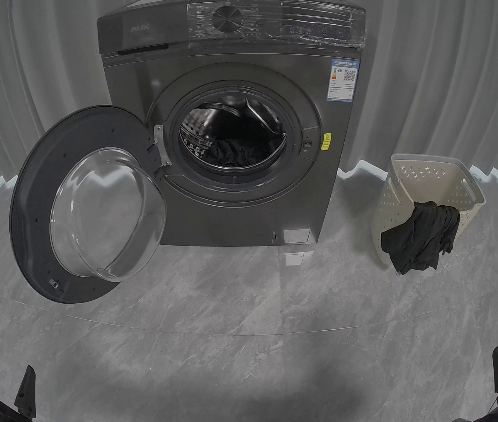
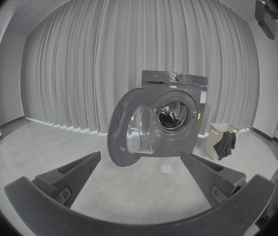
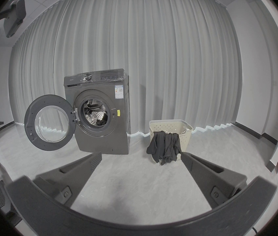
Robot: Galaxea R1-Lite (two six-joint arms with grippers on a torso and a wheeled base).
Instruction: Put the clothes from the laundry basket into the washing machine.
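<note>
A grey front-loading washing machine stands ahead, its round door swung wide open to the left. Dark clothing lies inside the drum. To the machine's right sits a cream laundry basket with a black garment draped over its front rim. My left gripper is open and empty, low at the near left, far from the machine. My right gripper is likewise open and empty at the near right, well short of the basket.
Grey curtains line the wall behind the machine and basket. Bare grey tiled floor stretches between me and both. The open door juts out over the floor at the left.
</note>
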